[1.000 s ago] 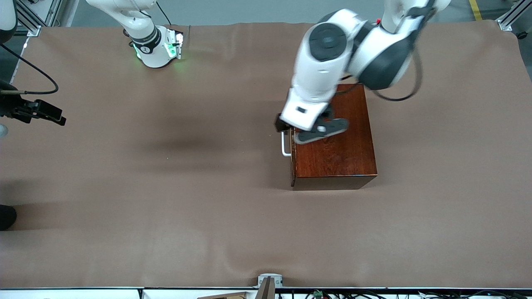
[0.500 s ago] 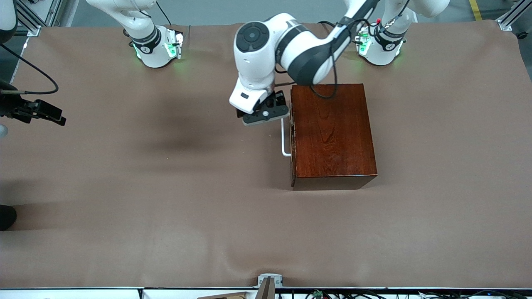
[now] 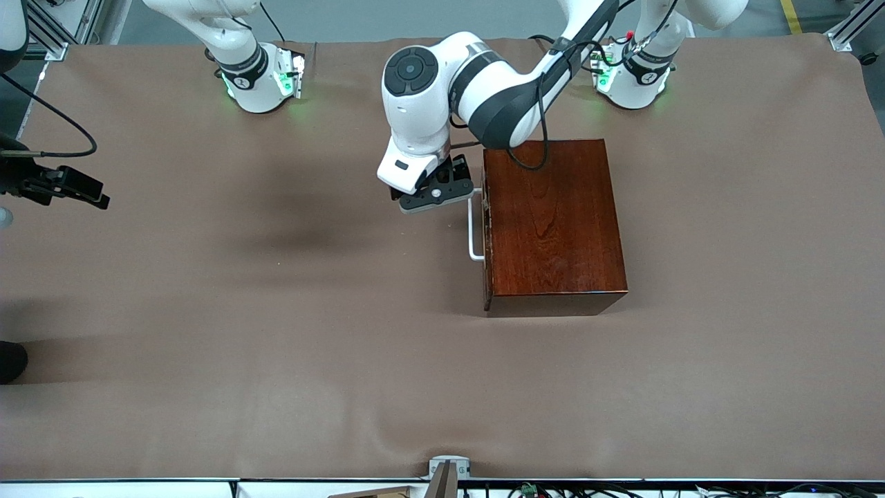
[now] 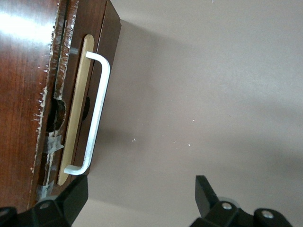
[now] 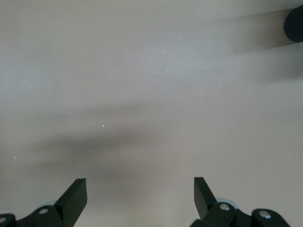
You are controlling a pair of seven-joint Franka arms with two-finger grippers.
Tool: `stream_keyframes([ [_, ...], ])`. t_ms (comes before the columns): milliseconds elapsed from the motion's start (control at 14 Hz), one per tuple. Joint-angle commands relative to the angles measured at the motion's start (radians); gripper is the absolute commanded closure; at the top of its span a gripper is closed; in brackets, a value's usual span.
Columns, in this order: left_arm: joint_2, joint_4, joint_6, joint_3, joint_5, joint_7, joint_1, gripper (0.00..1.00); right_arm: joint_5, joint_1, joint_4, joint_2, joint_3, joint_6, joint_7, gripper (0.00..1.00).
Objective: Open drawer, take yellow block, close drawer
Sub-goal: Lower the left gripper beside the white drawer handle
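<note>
The drawer (image 4: 93, 52) is shut inside the glossy reddish-brown box (image 3: 553, 221), its front turned toward the right arm's end of the table. Its white bar handle (image 3: 473, 232) (image 4: 97, 111) stands clear of the front. My left gripper (image 3: 437, 195) (image 4: 142, 181) hangs open just in front of the drawer, by the handle's end that lies farther from the front camera; one fingertip (image 4: 80, 187) is close beside that end, and nothing is between the fingers. My right gripper (image 5: 140, 182) waits open over bare table cover. The yellow block is hidden.
Brown cover (image 3: 276, 311) spreads over the whole table. The arm bases (image 3: 257, 79) (image 3: 632, 79) stand along the edge farthest from the front camera. A dark round object (image 3: 8, 360) (image 5: 296, 21) sits at the right arm's end of the table.
My left arm has swung off the top of the box and come down in front of the drawer beside the handle. The drawer and the right arm have not moved.
</note>
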State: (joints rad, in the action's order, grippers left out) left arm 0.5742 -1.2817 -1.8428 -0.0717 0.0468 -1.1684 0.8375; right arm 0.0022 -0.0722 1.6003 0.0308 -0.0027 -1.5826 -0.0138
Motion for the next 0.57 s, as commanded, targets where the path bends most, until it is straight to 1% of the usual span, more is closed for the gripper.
stream_keyframes([
  [0, 0.004, 0.027, 0.007, 0.007, 0.022, -0.034, 0.011, 0.00, 0.001, -0.018, -0.006, -0.003, 0.012, 0.010, 0.008, 0.00],
  [214, -0.004, 0.034, 0.014, 0.007, 0.022, -0.050, 0.032, 0.00, 0.001, -0.018, -0.007, -0.003, 0.012, 0.015, 0.009, 0.00],
  [286, -0.002, 0.057, 0.014, 0.007, 0.022, -0.053, 0.035, 0.00, -0.002, -0.018, -0.006, -0.005, 0.012, 0.015, 0.009, 0.00],
  [500, 0.001, 0.064, 0.017, 0.010, 0.025, -0.074, 0.083, 0.00, -0.005, -0.018, -0.007, -0.005, 0.012, 0.015, 0.009, 0.00],
])
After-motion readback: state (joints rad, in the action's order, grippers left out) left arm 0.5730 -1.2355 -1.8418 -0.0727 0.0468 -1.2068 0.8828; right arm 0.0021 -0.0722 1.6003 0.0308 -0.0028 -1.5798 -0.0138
